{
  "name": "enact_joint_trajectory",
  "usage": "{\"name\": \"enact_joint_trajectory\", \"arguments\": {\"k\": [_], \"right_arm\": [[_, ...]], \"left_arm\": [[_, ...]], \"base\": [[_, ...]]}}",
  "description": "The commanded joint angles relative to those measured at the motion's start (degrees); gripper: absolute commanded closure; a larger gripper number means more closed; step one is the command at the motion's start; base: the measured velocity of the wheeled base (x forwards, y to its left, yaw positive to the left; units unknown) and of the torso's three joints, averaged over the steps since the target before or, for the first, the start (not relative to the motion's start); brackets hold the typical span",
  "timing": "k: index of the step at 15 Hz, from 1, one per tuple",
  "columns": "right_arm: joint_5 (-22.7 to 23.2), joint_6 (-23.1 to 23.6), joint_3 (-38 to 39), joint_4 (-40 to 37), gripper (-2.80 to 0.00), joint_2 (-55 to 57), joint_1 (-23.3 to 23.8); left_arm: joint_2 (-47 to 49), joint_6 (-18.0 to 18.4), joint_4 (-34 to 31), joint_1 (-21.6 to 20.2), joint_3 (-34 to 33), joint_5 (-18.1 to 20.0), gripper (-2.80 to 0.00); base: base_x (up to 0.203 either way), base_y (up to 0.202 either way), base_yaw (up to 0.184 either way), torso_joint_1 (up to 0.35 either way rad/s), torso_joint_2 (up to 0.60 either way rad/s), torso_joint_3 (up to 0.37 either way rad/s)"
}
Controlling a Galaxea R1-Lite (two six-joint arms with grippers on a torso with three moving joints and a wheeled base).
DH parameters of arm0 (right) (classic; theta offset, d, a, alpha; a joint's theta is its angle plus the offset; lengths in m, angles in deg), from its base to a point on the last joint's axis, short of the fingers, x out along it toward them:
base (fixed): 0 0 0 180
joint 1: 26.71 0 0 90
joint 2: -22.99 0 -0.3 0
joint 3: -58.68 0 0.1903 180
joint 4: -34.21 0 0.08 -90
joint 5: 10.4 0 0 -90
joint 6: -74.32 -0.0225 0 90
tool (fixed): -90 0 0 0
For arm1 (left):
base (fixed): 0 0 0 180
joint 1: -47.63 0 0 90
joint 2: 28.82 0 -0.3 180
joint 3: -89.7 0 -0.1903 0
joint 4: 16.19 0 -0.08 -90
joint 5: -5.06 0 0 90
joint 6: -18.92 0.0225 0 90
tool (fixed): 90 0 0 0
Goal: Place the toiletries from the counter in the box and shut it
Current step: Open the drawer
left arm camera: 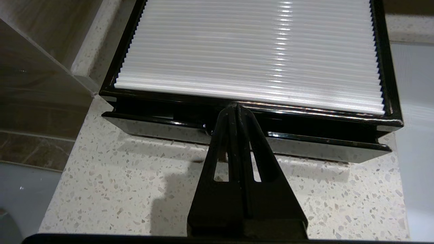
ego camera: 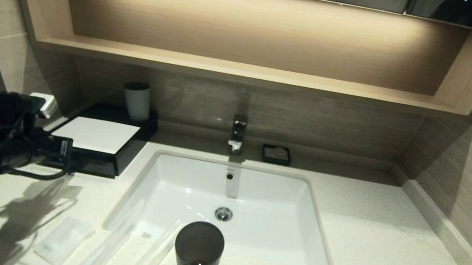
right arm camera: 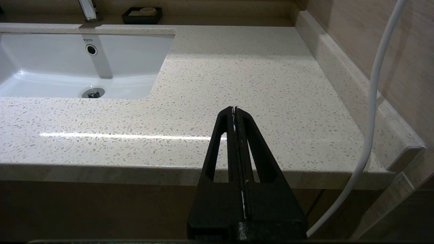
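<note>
- Room: speckled off-white counter with sunk white basin, wood-look wall tiles, lit wooden shelf above, faucet behind basin.
- Left to right in head view: left arm at left edge, left hand at the front of the black box; grey cup stood on the box's back edge; small black soap dish right of faucet.
- Near front edge, left to right: sachet flat on counter, two long clear-wrapped packets lying side by side, slanted toward the basin's near rim; dark tumbler just right of them, upright.
- All toiletries were on the counter, none in the box.
- Left wrist view only: box top was a ribbed white sheet; drawer stood out slightly from the body, gap visible.
- Left hand: fingers pressed together, holding nothing, tips at the middle of the box front above the drawer's notch; contact unclear.
- Right wrist view only: right hand fingers together, empty, well above the counter near its front edge, right of basin; white cable alongside.
</note>
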State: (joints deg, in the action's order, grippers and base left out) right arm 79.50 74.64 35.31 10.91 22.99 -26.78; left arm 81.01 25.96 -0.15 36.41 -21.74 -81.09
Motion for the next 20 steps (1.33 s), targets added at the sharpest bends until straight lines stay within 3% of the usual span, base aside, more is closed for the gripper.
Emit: {"name": "enact_joint_trajectory", "arguments": {"k": [1,7,15,20], "right_arm": [[0.01,0.04,0.09,0.03,0.00,0.00,-0.01],[0.01,0.04,0.09,0.03,0.00,0.00,-0.01],[0.01,0.04,0.09,0.03,0.00,0.00,-0.01],[0.01,0.04,0.09,0.03,0.00,0.00,-0.01]], "left_arm": [[1.01,0.24,0.40,-0.11,-0.37,0.01,0.00],[3.29,0.42,2.39,-0.08,-1.11,0.01,0.00],[5.92,3.66,17.23,-0.03,-7.49,0.37,0.00],[5.04,3.68,17.45,-0.03,-9.16,0.45,0.00]], "base": [[0.000,0.000,0.000,0.000,0.00,0.000],[0.000,0.000,0.000,0.000,0.00,0.000],[0.000,0.000,0.000,0.000,0.00,0.000],[0.000,0.000,0.000,0.000,0.00,0.000]]}}
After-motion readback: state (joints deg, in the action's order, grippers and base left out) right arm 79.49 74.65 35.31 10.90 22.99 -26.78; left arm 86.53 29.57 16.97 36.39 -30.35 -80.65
